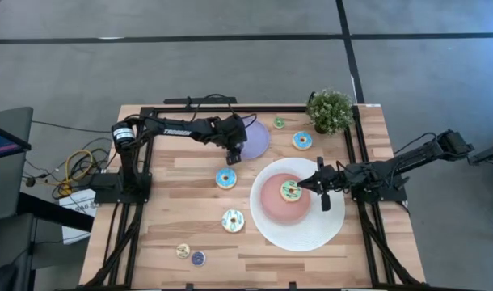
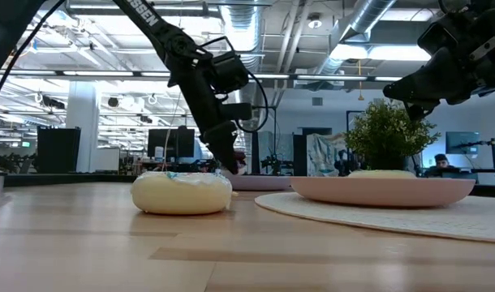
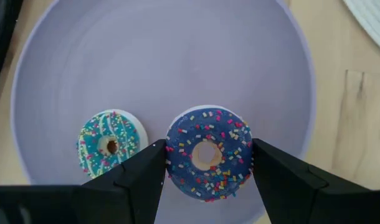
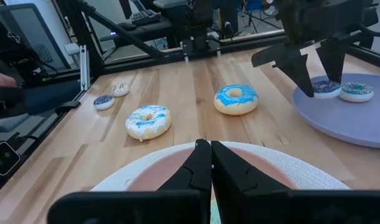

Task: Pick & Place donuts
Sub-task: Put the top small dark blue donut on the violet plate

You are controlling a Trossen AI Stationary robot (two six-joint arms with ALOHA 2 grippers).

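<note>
Left gripper: over the lavender disc plate at the table's far side, fingers set either side of a small dark-blue sprinkled donut and closed against its edges. That donut lies on the lavender plate, just beside a small teal sprinkled donut on the same plate.

Right gripper: clenched shut with nothing in it, poised above the big white plate.

Wooden table: holds every item below.

Big white plate with pink centre: right of the table's middle. One yellow-green striped donut lies on the pink centre, just beside the right gripper's tip.

Potted plant: far right corner of the table.

Larger donuts on bare wood:
- blue-iced donut, between the lavender plate and the white plate's left edge;
- second blue-iced donut, near the potted plant;
- cream donut with blue drizzle, near the white plate's left edge, nearer the table's front.

Tiny donuts on bare wood:
- green one, at the far edge between the lavender plate and the plant;
- cream one and purple one, just beside each other near the front left.
</note>
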